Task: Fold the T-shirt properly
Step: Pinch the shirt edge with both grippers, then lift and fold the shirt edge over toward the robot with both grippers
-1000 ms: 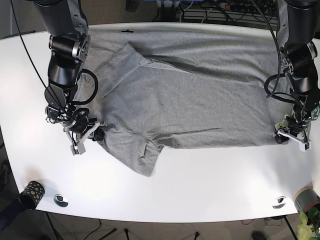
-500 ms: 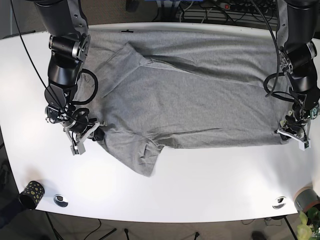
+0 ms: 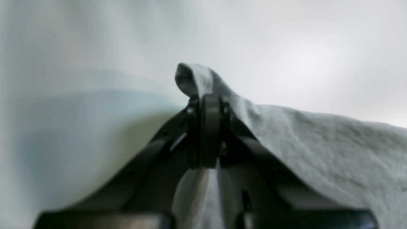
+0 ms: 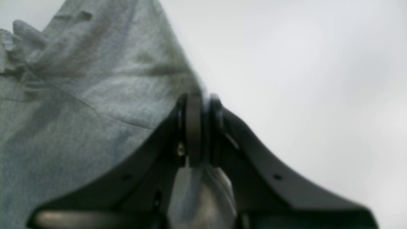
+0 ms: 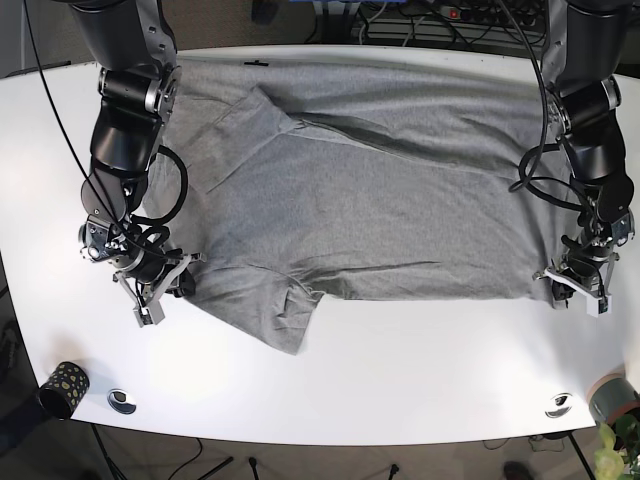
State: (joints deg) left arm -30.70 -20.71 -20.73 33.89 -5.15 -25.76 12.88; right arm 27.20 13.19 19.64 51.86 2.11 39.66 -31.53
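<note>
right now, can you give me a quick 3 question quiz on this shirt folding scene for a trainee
1. True or false: both grippers are shut on the T-shirt.
2. Multiple choice: in the base view, where does the left gripper hold the fabric? A) at the collar B) at the shirt's lower corner on that view's right C) at the middle of the chest
3. Fill in: near the table's front corner on the base view's left stands a dark, speckled ____.

Key
1. True: in each wrist view the jaws are pressed together with grey fabric pinched between them, left gripper and right gripper alike.
2. B
3. cup
</note>
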